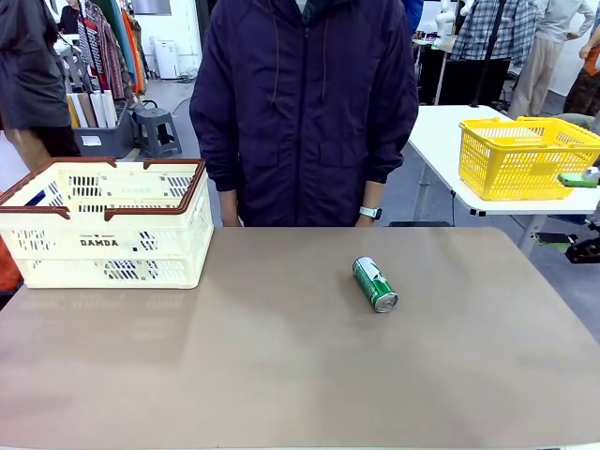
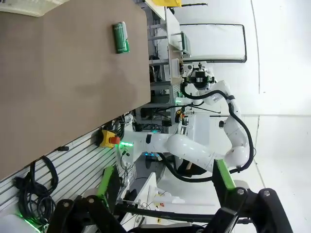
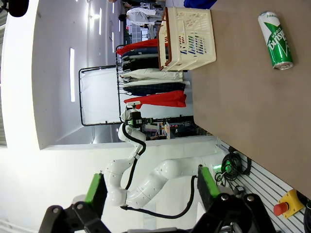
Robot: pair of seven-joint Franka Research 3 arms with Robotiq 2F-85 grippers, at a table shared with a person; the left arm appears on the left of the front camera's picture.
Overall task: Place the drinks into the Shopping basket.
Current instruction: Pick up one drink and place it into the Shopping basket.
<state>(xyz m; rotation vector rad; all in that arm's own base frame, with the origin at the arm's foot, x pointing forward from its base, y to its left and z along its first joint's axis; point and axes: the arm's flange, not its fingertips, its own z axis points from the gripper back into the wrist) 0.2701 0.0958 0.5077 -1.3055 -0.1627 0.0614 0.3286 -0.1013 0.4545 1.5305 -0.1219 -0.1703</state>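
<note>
On the worktop [image 1: 281,375], well to the right of the basket [image 1: 103,246] and a little nearer the robot's side, one green can [image 1: 375,284] lies on its side. Its silver end points toward the robot, away from the basket. Nothing touches the can.

The can is a small smooth cylinder with a glossy printed wall and bare metal ends. I judge it light, with a thin wall that could dent under a hard squeeze. The slick wall may slip between the pads, and lying flat it is likely to roll if nudged from one side. The best hold looks to be from above, across the middle of the round wall, with the pads squarely on opposite sides and set crosswise to its length. The ends are a poorer choice, since the rims give little flat surface.

The basket is stiff cream plastic with slotted walls, an open top, and a brown-red rim whose handles are folded down. It stands at the far left of the worktop, which is matte, brownish and flat.

The left gripper [image 2: 165,184] holds its jaws wide apart with nothing between them, and it is well back from the basket, off the near edge. The right gripper [image 3: 150,187] is the same, with its jaws spread and empty.
</note>
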